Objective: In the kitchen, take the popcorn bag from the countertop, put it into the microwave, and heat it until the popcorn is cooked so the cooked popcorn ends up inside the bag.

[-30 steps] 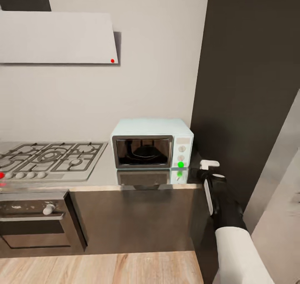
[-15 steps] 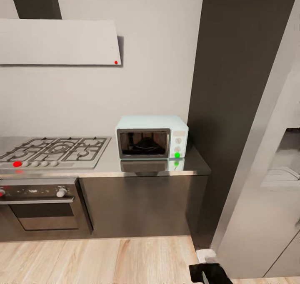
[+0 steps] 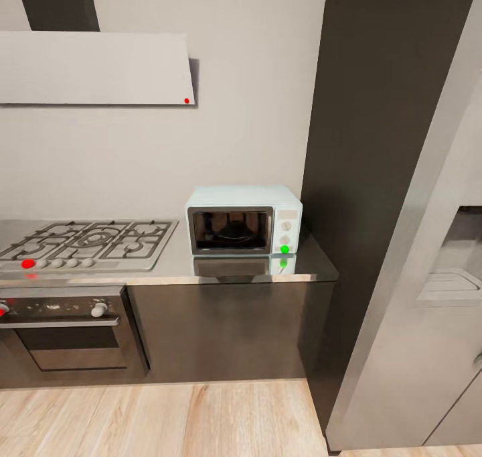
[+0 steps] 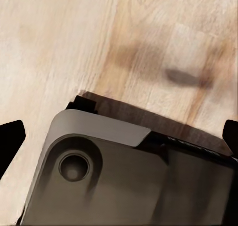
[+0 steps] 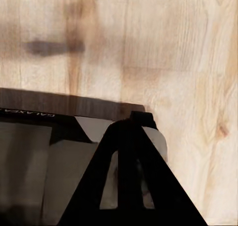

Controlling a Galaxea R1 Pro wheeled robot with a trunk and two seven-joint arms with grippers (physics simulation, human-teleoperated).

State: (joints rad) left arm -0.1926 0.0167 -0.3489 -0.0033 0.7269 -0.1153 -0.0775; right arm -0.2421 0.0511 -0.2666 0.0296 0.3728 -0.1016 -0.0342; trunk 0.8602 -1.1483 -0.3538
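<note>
The popcorn bag cannot be made out for certain: a dark rounded shape sits behind the glass door of the microwave (image 3: pixel 244 220), and I cannot tell whether that is the sack. Nearest, both wrist views look straight down at the pale wooden floor (image 4: pixel 59 37) and the robot's own grey base (image 4: pixel 124 181), which suggests the arms hang low at the sides, tucked for standing off or driving. The left gripper (image 4: pixel 119 136) has its dark fingertips (image 4: pixel 10 139) at opposite edges of that view, so its jaws stand wide apart with nothing between them. The right gripper (image 5: pixel 131 186) has its dark fingers drawn together into one wedge, apparently closed and empty. On the base a strip of reversed lettering seems to read "GALAXEA". Beyond, the countertop (image 3: pixel 201 269) carries the microwave hard against the dark tall cabinet (image 3: pixel 375 142), door shut, a green dot on its knob panel. The gas hob (image 3: pixel 87 239) lies beside it, the oven (image 3: pixel 63 333) beneath, the hood (image 3: pixel 94 68) above
</note>
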